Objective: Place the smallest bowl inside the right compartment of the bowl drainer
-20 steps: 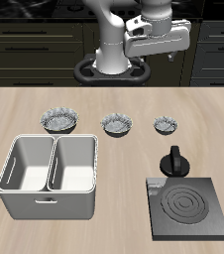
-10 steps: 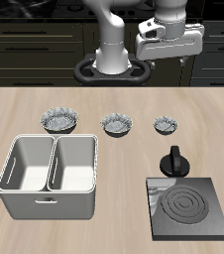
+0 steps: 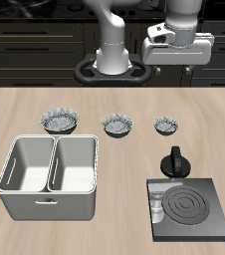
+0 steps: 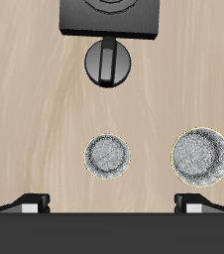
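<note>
Shifting sideways since earlier frame, gripper (image 3: pixel 182 62) spread wide, empty, high above smallest bowl (image 3: pixel 166 125).

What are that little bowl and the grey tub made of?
The smallest bowl looks like glazed ceramic: a speckled grey-and-white pattern and a round rim. The bowl drainer looks like matte plastic: even light grey, smooth walls, rounded corners. Both are renders, so this is only appearance.

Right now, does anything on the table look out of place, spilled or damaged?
Nothing stands out. The three patterned bowls, including the smallest bowl, stand upright in a row. The bowl drainer sits level with both bins empty, and the stove plate lies flat. No spill shows.
</note>
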Tool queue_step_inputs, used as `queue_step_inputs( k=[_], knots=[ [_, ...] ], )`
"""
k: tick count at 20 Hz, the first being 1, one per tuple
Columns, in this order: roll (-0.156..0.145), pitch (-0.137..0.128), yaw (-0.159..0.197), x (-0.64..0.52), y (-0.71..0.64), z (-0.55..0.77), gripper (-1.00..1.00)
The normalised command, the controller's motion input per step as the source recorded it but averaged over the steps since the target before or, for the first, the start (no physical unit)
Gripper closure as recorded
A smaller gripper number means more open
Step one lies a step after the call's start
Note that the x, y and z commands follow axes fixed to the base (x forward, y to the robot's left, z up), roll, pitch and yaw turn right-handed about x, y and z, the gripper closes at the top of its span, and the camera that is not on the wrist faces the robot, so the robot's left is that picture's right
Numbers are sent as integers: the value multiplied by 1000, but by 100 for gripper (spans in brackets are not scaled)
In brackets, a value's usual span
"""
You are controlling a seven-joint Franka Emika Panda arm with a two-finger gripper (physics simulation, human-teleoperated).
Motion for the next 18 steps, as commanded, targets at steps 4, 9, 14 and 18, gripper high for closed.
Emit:
queue_step_inputs(
  k=[4, 9, 14, 18],
  knots=[
    [-35, -5, -11, 51, -32, -95, -100],
    [-52, 6, -25, 20, -114, -221, -100],
    [13, -8, -1, -87, 15, -314, -100],
    [-1, 8, -20, -48, -25, -228, -100]
  ],
)
